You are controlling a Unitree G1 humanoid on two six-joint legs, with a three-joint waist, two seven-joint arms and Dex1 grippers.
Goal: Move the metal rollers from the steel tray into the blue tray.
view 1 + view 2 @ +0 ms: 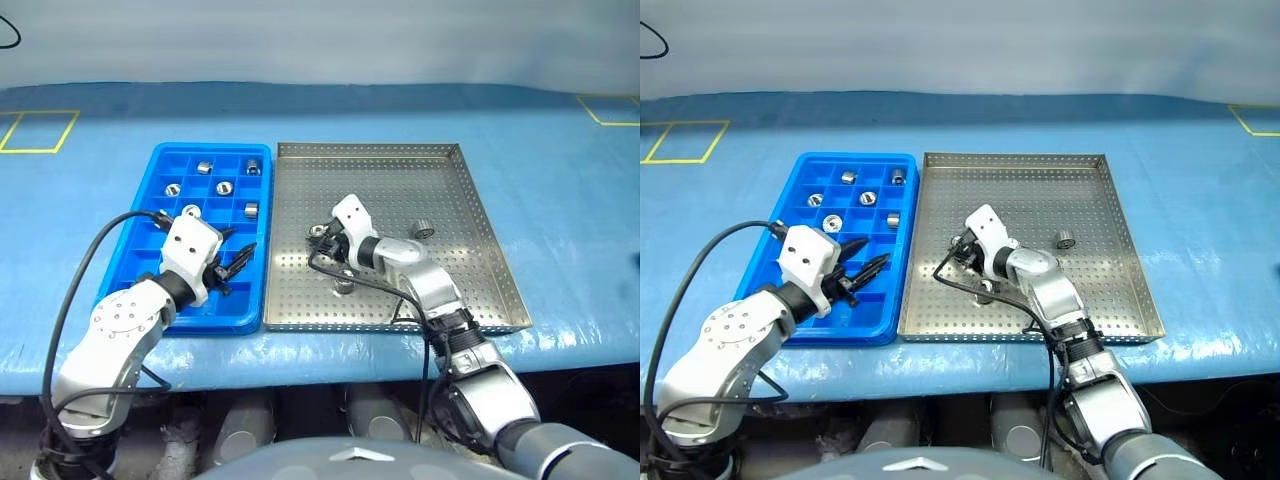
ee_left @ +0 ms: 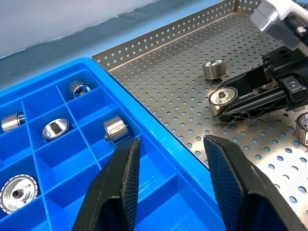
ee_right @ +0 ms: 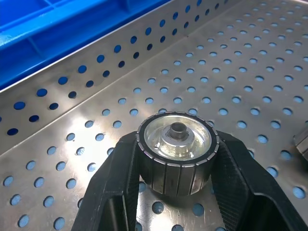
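Note:
The steel tray (image 1: 400,180) lies to the right of the blue tray (image 1: 210,147), and the two touch. My right gripper (image 3: 178,144) is low over the steel tray's left-centre floor, shut on a metal roller (image 3: 175,139) held by its ribbed sides. Two more rollers rest loose on the perforated floor, one (image 1: 424,229) to the right of that gripper and one (image 1: 343,285) nearer the front rim. Several rollers (image 1: 224,188) sit in the blue tray's far compartments. My left gripper (image 2: 171,144) hovers over the blue tray's right edge, open, with nothing between its fingers.
Both trays sit on a blue-covered table whose front edge runs just below them. Yellow tape squares mark the far left (image 1: 40,130) and far right (image 1: 610,108). A black cable (image 1: 80,260) loops off my left wrist beside the blue tray.

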